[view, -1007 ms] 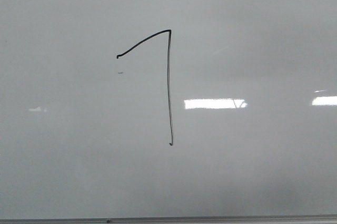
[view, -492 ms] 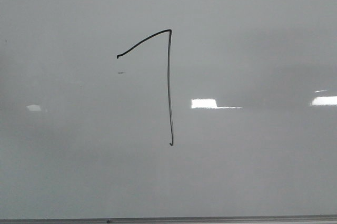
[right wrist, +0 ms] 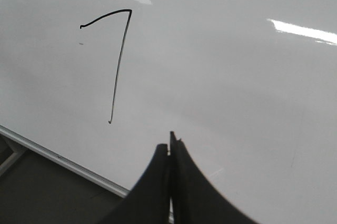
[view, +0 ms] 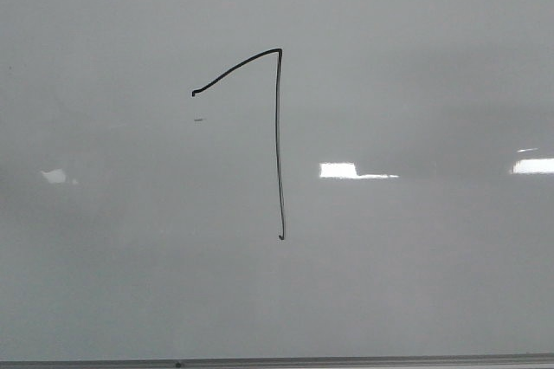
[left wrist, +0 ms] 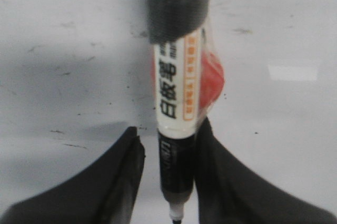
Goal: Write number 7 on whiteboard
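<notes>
The number 7 (view: 278, 144) is a thin black line on the whiteboard (view: 415, 83): a short slanted stroke meets a long straight stroke at a sharp corner. It also shows in the right wrist view (right wrist: 120, 61). My left gripper (left wrist: 168, 129) is shut on a marker (left wrist: 176, 92) with a white label and black ends; one finger (left wrist: 221, 171) presses it and a narrow gap shows on the other side. My right gripper (right wrist: 169, 142) is shut and empty, over the board (right wrist: 237, 77) near its frame edge. Neither gripper shows in the front view.
A tiny dark speck (view: 198, 119) lies just under the short stroke's end. The board's thin grey frame (view: 346, 360) runs along the near edge, with a dark surface (right wrist: 37, 192) beyond it. Bright light reflections (view: 346, 170) lie on the board.
The number 7 has not changed. The bright reflection beside the long stroke has become shorter, and the small one on the left has drifted slightly.
</notes>
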Controlling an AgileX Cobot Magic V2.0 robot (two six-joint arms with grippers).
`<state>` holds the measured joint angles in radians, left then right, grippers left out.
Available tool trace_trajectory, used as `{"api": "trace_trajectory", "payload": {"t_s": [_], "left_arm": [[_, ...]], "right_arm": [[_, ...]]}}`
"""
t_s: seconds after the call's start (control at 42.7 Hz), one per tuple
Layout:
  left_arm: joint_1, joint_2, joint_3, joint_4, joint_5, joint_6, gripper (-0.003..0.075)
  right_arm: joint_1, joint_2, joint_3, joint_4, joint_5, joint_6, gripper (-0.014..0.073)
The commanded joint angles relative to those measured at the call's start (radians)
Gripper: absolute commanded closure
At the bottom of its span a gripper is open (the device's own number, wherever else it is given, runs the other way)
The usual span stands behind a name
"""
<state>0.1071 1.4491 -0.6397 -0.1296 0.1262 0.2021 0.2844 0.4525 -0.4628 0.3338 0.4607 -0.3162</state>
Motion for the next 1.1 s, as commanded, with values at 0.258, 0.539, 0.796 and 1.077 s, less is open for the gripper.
{"api": "trace_trajectory", "payload": {"t_s": [0.258, 0.539, 0.796, 1.077], "left_arm": [[0.002, -0.024, -0.029, -0.01, -0.071, -0.013, 0.0269], [0.0, -0.013, -0.029, -0.01, -0.096, -0.013, 0.026], [0.0, -0.165, -0.029, -0.01, 0.019, -0.013, 0.0213], [-0.033, -0.574, 0.043, -0.01, 0.099, -0.013, 0.0351]], "right_arm": [[-0.007, 0.002, -0.024, 0.008, -0.073, -0.001, 0.0662], [-0.007, 0.002, -0.024, 0.008, -0.073, -0.001, 0.0662], [-0.007, 0.002, -0.024, 0.008, -0.072, -0.001, 0.0662], [-0.007, 0.002, -0.024, 0.008, -0.072, -0.001, 0.0662]]}}
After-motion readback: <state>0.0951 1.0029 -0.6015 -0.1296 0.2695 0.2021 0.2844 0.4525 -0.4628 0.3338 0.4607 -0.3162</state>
